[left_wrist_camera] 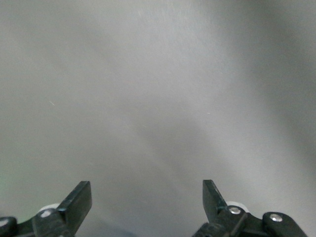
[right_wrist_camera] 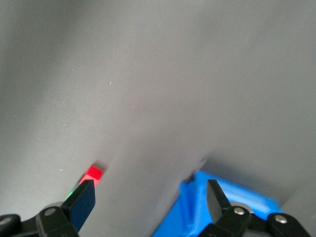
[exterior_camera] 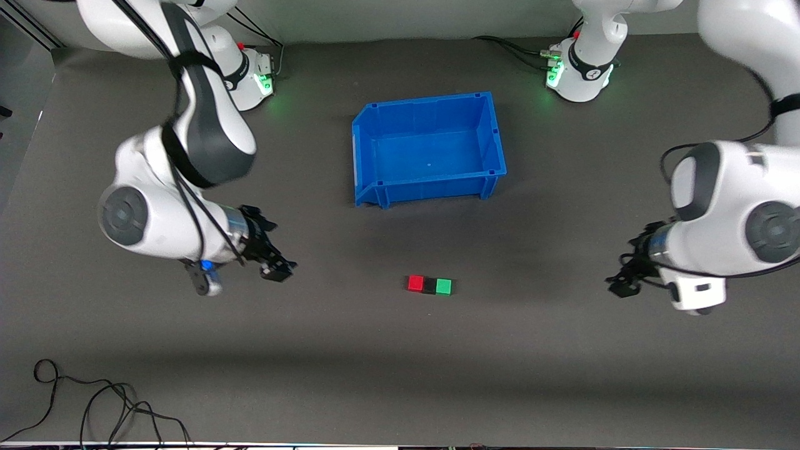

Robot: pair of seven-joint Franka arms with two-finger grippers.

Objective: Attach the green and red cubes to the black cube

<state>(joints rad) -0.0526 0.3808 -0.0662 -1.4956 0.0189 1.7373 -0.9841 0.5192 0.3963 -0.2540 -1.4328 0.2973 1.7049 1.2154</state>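
Note:
The red cube [exterior_camera: 415, 283], black cube [exterior_camera: 429, 287] and green cube [exterior_camera: 443, 286] sit in one row on the grey mat, touching, with the black one in the middle. They lie nearer the front camera than the blue bin. My right gripper [exterior_camera: 275, 267] is open and empty, high over the mat toward the right arm's end. Its wrist view [right_wrist_camera: 148, 197] shows the red cube [right_wrist_camera: 94, 174] and a sliver of green [right_wrist_camera: 74, 190]. My left gripper [exterior_camera: 620, 284] is open and empty over the mat toward the left arm's end. Its wrist view [left_wrist_camera: 147, 197] shows only mat.
An empty blue bin [exterior_camera: 375, 134] stands at the middle of the table, farther from the front camera than the cubes; a corner shows in the right wrist view [right_wrist_camera: 190, 212]. Loose black cables [exterior_camera: 94, 406] lie at the near edge toward the right arm's end.

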